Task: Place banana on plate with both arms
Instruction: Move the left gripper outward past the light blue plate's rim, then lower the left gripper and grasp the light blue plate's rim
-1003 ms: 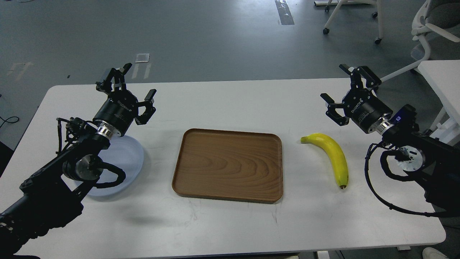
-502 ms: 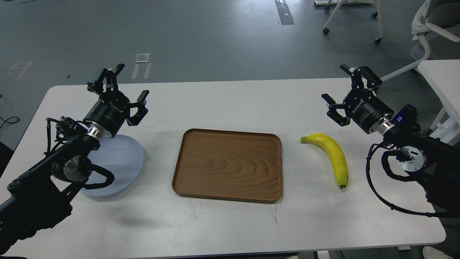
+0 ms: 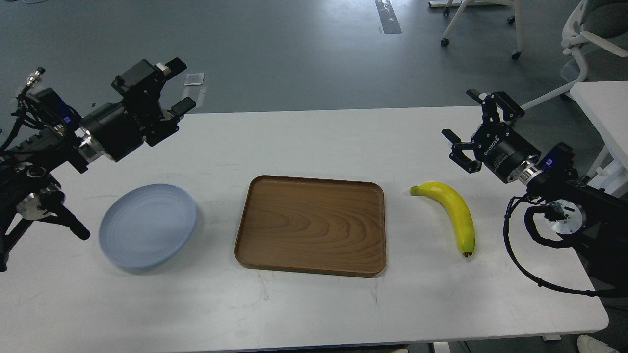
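The yellow banana (image 3: 454, 213) lies on the white table at the right, dark tip toward me. The pale blue-grey plate (image 3: 147, 224) lies flat at the left, empty. My left gripper (image 3: 174, 84) is open and empty, raised above the table's far left edge, well behind the plate. My right gripper (image 3: 466, 121) is open and empty, above the table behind and to the right of the banana, not touching it.
A brown wooden tray (image 3: 311, 224) lies in the middle between plate and banana. The white table (image 3: 314, 304) has bare room in front. Office chairs (image 3: 584, 34) and another white table (image 3: 606, 113) stand at the far right.
My left arm has swung up and back to the left, off the plate, so the whole plate now shows. My right gripper has barely moved. Banana, plate and tray lie still.
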Robot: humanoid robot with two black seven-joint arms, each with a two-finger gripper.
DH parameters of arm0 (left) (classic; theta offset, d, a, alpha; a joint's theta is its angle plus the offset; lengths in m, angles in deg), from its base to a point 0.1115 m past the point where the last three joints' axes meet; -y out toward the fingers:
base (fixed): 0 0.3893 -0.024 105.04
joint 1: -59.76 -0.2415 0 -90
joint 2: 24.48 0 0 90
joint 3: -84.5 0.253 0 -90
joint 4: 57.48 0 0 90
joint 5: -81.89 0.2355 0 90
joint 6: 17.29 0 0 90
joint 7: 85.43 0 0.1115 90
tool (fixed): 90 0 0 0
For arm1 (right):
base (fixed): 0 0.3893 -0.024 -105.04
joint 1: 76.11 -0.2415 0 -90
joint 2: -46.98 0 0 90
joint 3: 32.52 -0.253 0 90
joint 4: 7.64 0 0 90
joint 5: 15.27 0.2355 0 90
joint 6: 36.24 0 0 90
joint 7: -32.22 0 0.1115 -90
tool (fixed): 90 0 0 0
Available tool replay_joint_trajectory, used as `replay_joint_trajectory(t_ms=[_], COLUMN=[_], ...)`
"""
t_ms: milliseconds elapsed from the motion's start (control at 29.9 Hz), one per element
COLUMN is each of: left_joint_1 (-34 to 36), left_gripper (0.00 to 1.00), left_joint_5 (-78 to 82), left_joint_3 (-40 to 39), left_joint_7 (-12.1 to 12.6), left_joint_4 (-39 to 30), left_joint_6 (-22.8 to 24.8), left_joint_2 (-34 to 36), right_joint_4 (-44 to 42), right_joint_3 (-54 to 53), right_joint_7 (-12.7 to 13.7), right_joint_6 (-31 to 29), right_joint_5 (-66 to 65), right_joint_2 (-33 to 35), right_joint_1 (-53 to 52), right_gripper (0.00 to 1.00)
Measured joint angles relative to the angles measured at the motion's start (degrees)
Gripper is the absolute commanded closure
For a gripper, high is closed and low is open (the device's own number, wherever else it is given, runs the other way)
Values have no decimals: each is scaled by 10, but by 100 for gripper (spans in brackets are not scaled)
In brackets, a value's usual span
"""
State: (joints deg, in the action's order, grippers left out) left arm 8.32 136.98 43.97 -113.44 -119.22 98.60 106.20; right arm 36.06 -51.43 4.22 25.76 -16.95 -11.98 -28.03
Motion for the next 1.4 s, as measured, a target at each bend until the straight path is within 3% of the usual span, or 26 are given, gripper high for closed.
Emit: replay_joint_trajectory(t_ms=[234,435,535,736,1271,1404], left_joint_1=[2,-4,-3,-21,-62,-71], left_gripper=[1,1,1,1,5,12], left_joint_5=[246,382,387,361,330,308], left_joint_3=[21,115,170,208,232,232], left_joint_7=[0,0,0,0,0,0], left_joint_4=[-12,19,47,97,190,195], left_joint_6=[-8,-117,-143,-149,-157,-158], left_joint_2=[82,142,146,143,93,81], right_joint_4=[0,0,0,0,-1,-1], right_joint_3=[3,3,3,3,2,2], right_joint_7=[0,0,0,0,0,0], right_joint_6=[0,0,0,0,0,0], right_joint_5=[-3,-4,-4,-5,-5,-5], right_joint_2=[1,3,4,4,4,4], right_joint_1=[1,2,2,5,6,6], right_gripper=[1,0,0,0,1,0])
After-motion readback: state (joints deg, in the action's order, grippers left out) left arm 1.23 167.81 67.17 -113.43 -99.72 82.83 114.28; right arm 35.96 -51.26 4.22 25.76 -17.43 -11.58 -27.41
